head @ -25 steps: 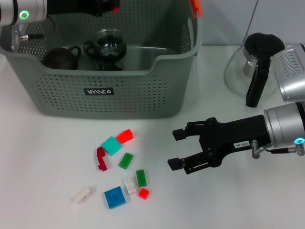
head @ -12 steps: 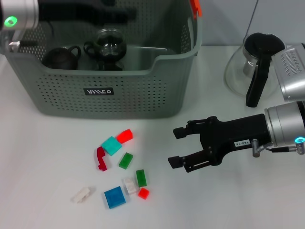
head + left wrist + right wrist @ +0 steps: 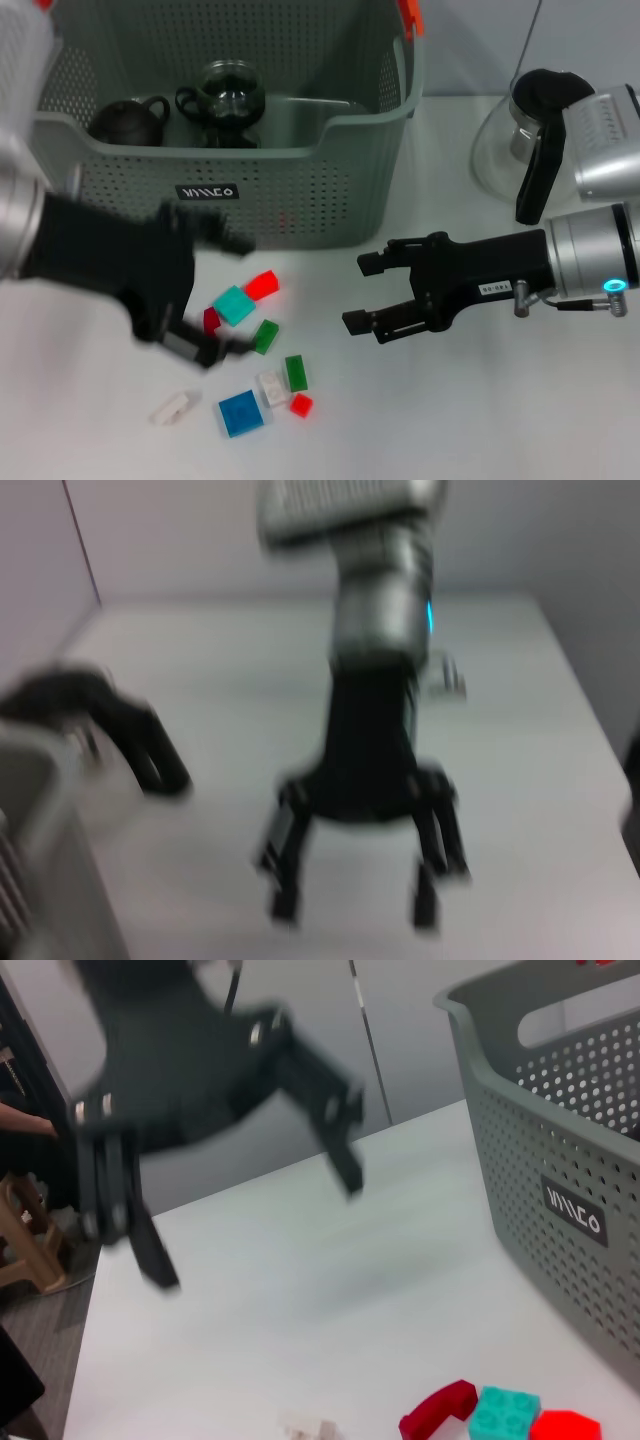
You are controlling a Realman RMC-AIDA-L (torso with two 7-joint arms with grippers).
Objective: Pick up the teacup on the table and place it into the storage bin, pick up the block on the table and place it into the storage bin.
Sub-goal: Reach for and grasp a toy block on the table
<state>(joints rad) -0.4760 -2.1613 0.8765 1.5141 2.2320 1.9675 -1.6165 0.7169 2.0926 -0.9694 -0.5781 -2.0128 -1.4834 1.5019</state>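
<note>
Left tool (image 3: 215, 295) open, empty, over blocks (image 3: 250, 345), right tool (image 3: 365, 295) open, empty, nr storage bin (image 3: 300, 190)

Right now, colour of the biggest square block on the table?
Blue, near the front edge; clearest in the head view.

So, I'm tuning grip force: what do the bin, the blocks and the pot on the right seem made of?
Bin: probably matte moulded plastic, with perforated grey-green walls. Blocks: likely glossy hard plastic, brightly coloured and studded. Pot: seemingly clear glass, see-through and shiny, with a black handle that looks like plastic.
</note>
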